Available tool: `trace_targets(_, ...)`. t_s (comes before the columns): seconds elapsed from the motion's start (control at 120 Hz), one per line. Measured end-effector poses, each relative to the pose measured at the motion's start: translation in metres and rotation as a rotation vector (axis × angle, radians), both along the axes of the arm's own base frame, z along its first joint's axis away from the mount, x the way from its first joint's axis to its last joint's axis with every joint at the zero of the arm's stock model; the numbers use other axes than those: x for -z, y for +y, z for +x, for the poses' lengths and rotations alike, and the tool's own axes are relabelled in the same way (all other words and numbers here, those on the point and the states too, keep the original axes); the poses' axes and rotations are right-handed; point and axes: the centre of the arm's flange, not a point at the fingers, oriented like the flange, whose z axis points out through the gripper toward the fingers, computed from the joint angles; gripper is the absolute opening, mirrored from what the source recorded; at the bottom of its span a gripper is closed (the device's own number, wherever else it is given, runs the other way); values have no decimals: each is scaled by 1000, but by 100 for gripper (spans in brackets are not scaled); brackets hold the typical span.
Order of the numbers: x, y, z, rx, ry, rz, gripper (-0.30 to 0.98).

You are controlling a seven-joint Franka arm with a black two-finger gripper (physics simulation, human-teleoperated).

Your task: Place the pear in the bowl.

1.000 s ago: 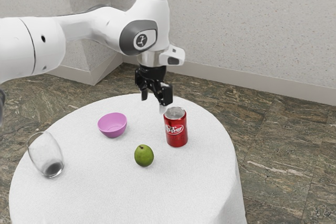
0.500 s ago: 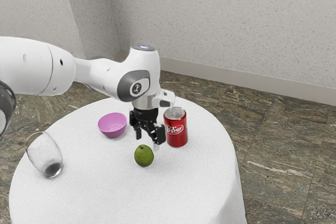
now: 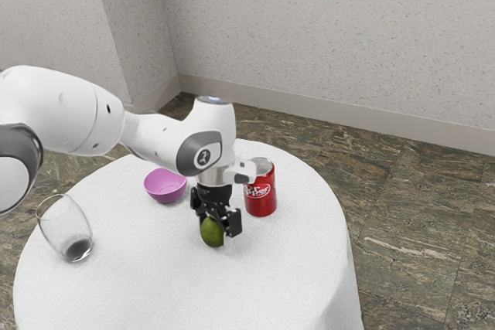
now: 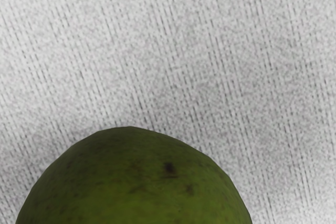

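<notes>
- Clear drinking glass (image 3: 66, 229) stood lower left in the exterior view, near the tablecloth's (image 3: 302, 276) edge.
- Pink bowl (image 3: 165, 186) sat left of centre, the later goal.
- Green pear (image 3: 210, 234) rested mid-frame between the gripper's (image 3: 217, 226) parted fingers; grasping was in hand, closing next, then lifting.
- Red Dr Pepper can (image 3: 260, 199) crowded the right; roomier cloth lay below.

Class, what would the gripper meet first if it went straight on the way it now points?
Most likely the pear: the gripper points down right over it, with the tablecloth beneath. Depth is unclear: gripper and pear may already touch.
</notes>
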Motion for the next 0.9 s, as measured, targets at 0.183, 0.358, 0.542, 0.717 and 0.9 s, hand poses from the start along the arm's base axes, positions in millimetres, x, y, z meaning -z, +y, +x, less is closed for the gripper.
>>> trace_targets(0.183, 4, 0, 3, 7, -9, 0, 69)
trace_targets(0.358, 3, 8, 11, 5, -23, 7, 69)
trace_targets(0.542, 16, 10, 11, 12, -6, 13, 67)
trace_targets(0.717, 16, 10, 11, 14, -7, 10, 48)
trace_targets(0.9, 1, 9, 11, 12, -19, 11, 37)
